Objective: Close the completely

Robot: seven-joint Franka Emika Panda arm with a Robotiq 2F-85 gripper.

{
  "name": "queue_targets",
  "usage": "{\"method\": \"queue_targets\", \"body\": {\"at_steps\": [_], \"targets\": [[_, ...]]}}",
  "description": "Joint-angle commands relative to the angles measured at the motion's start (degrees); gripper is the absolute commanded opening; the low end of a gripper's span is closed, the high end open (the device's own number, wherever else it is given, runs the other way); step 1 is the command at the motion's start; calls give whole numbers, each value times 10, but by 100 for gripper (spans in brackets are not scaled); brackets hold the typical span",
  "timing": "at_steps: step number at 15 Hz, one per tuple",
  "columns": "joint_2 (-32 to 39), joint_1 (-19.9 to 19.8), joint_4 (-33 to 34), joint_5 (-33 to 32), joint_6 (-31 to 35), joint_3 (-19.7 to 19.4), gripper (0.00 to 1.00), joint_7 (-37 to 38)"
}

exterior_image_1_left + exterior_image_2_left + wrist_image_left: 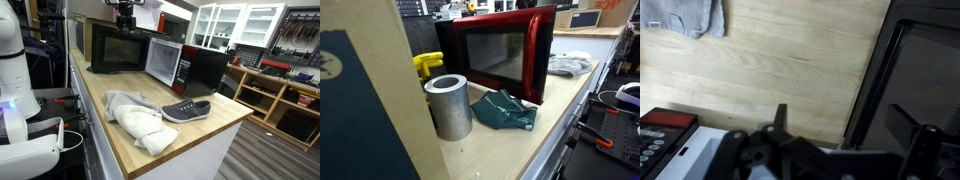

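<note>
Open fingers (781,118) hover above the microwave (115,48), its door (163,62) swung wide. A glancing push could leave the door ajar or shove the microwave back.

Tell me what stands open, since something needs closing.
The red microwave: its door is swung outward.

pretty plain matte black two-finger gripper (838,115), chunky dark body with rounded knuckle joints, slim tapered black fingers (780,115), glossy white rounded arm casing (12,60) in an exterior view, lil blue glow on it
</note>
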Motion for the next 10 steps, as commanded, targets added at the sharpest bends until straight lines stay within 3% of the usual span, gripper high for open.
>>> {"method": "queue_targets", "body": {"at_steps": [1, 10], "targets": [[6, -9, 13, -33, 42, 22, 100, 43], [1, -2, 56, -46, 148, 62, 100, 129]]}}
